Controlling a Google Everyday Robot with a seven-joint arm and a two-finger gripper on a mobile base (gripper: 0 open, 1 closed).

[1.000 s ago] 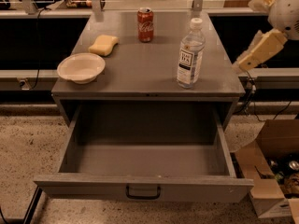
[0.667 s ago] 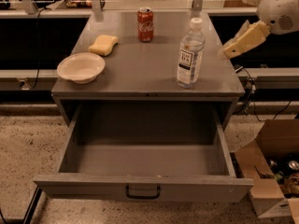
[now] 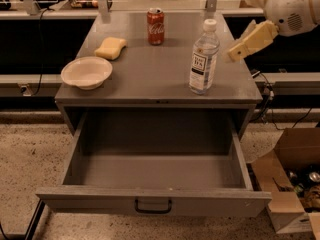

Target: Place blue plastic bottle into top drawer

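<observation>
blue plastic bottle (image 3: pixel 204 59): upright on the tabletop (image 3: pixel 150 71), toward its right front corner, white cap on, label facing the camera; nothing is touching it.
top drawer (image 3: pixel 90 200): pulled well out below the tabletop, its grey inside bare; dark handle (image 3: pixel 153 207) at the centre of the front panel.
pincer (image 3: pixel 240 48): in the air at the upper right, above the tabletop's right edge, just right of the bottle's upper half and apart from it, angled down to the left.
pincer state: spread fully open; it carries nothing.
red soda can (image 3: pixel 155 26): upright at the back of the tabletop, near the middle, well apart from the bottle.
yellow sponge (image 3: pixel 110 48): lying left of the can.
white bowl (image 3: pixel 86 72): at the left front of the tabletop, just in front of the sponge.
cardboard box (image 3: pixel 280 184): open on the floor, right of the drawer.
</observation>
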